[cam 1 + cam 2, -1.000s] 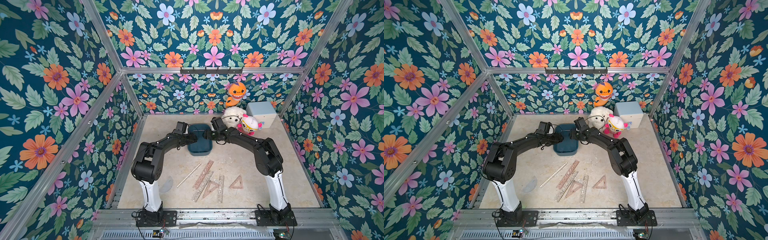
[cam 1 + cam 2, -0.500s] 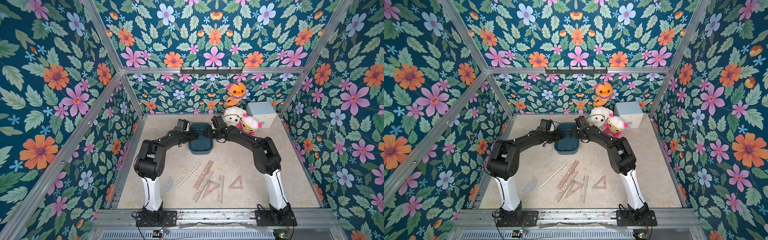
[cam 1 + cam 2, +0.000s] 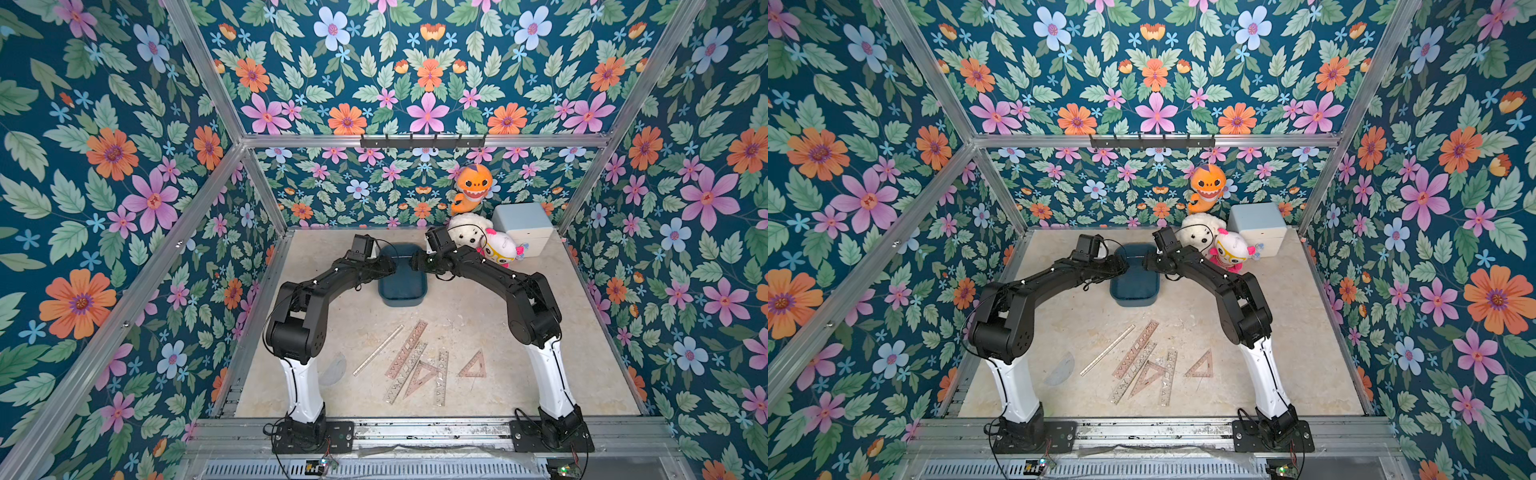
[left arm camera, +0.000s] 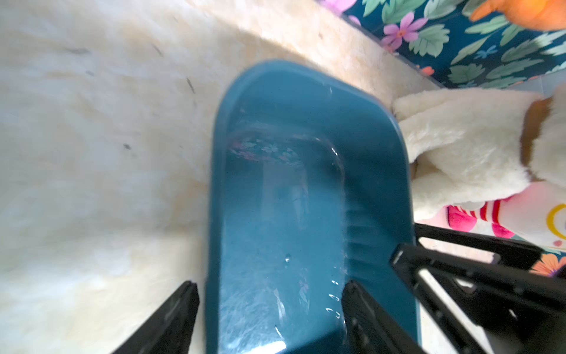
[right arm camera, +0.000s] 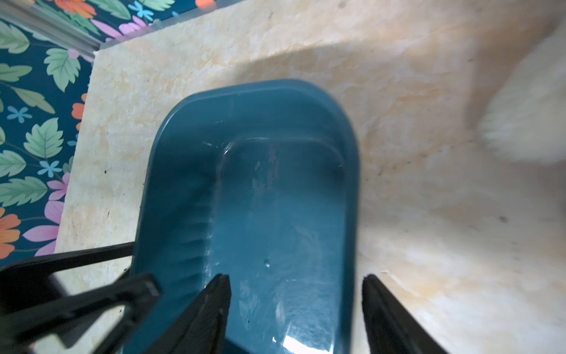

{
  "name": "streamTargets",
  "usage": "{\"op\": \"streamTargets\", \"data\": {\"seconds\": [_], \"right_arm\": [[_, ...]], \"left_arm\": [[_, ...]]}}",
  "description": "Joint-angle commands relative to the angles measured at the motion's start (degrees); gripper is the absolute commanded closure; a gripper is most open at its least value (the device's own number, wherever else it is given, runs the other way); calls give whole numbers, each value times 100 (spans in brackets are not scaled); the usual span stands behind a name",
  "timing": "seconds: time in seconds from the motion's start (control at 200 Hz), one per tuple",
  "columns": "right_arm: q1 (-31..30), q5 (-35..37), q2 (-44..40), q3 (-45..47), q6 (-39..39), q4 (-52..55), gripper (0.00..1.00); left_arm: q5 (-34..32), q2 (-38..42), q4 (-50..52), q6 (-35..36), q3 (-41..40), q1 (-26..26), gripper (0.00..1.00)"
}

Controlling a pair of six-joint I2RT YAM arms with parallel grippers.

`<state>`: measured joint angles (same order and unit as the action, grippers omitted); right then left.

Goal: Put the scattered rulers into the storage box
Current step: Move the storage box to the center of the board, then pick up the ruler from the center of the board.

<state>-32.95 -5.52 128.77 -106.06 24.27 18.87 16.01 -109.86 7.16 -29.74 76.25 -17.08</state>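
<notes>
No ruler is in the box yet, so the job is only at its start. The shallow dark teal plastic storage box sits at the far middle of the pale stone-look desk, just beside a white fluffy plush toy. Its shiny floor looks empty in both wrist views. Those views are blurry and full of glints, though, so a clear thing in there might be hard to spot.

The thin see-through plastic rulers all lie flat near the front of the desk, well apart from the box. There is a long clear straight ruler with a long pinkish stencil ruler just beside it. A pinkish triangle set square lies among the long ones, and a second pinkish set square lies off to one side. A clear half-round protractor lies near the left arm.

Both arms reach out to the box. The left end effector is open, with one finger inside the box and one outside, so a side wall stands between them unsqueezed. The right end effector is open the same way over the other side wall. Neither one holds a ruler.

Every ruler is left to pick up and drop in.
</notes>
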Motion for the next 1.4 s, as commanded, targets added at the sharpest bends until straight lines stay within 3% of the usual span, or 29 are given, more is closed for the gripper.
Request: {"op": "streamTargets", "data": {"seconds": [0.0, 0.16, 0.28, 0.49, 0.695, 0.91, 1.165, 1.395], "right_arm": [[34, 162, -162, -137, -297, 276, 29], [43, 413, -584, -119, -508, 558, 28], [-78, 474, -1332, 662, -587, 303, 32], [-1275, 932, -2352, 2384, -567, -103, 43], [-2314, 802, -2211, 2842, 121, -97, 48], [-2344, 174, -1906, 2806, 834, -192, 53], [-2346, -176, -1561, 2835, 1049, -255, 61], [-2343, -290, -1308, 2732, 1078, -112, 61]], "left_arm": [[-360, 301, 315, 250, -42, 173, 21], [-513, 988, 696, 338, -435, 203, 21], [-482, 1661, 776, 282, -1340, 189, 22], [-185, 2699, 684, -218, -3033, 43, 28], [-65, 3321, 684, -650, -3847, -434, 36], [510, 3575, 772, -908, -4267, -467, 43], [733, 3827, 1053, -1027, -4595, -463, 46], [774, 3744, 1070, -979, -4653, -477, 47]]}}
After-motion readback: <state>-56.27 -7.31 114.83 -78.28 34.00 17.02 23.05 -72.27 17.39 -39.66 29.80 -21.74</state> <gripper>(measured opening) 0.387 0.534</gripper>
